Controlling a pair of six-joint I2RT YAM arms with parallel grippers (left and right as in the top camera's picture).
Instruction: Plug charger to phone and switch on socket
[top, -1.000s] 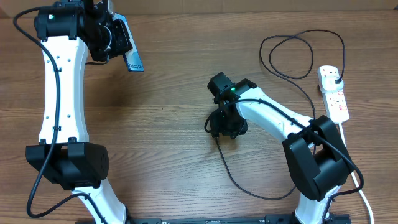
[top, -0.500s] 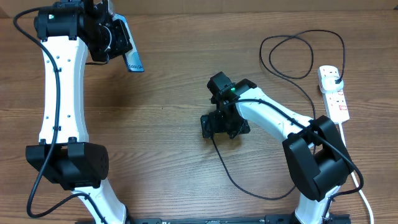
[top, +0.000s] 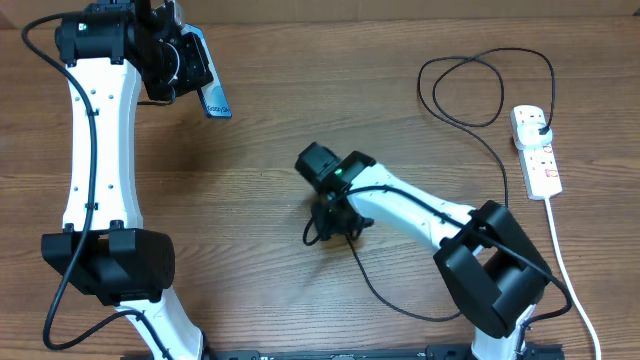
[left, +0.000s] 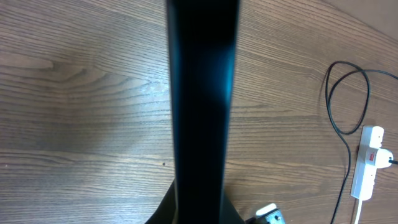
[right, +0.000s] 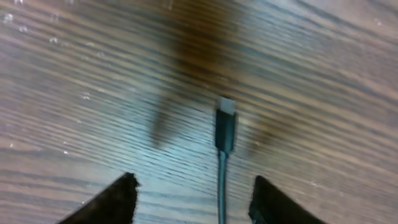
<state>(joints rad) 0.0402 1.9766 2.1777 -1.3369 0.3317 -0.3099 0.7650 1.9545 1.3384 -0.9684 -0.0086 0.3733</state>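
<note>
My left gripper (top: 190, 62) is shut on the phone (top: 213, 88) and holds it raised at the far left. In the left wrist view the phone (left: 202, 93) is a dark upright bar. My right gripper (top: 325, 228) is open, low over the table's middle. The charger cable's connector tip (right: 226, 123) lies on the wood between and just ahead of its fingers (right: 193, 199), untouched. The black cable (top: 382, 288) runs in a loop to a plug in the socket strip (top: 537, 152) at the right edge. The strip also shows in the left wrist view (left: 367, 171).
The strip's thick white cord (top: 566, 275) runs down the right side toward the front edge. The cable's big loop (top: 480, 90) lies at the back right. Both arm bases stand at the front edge.
My right gripper has moved left and a little toward the front, over the cable end. The left arm and the phone have not moved.
</note>
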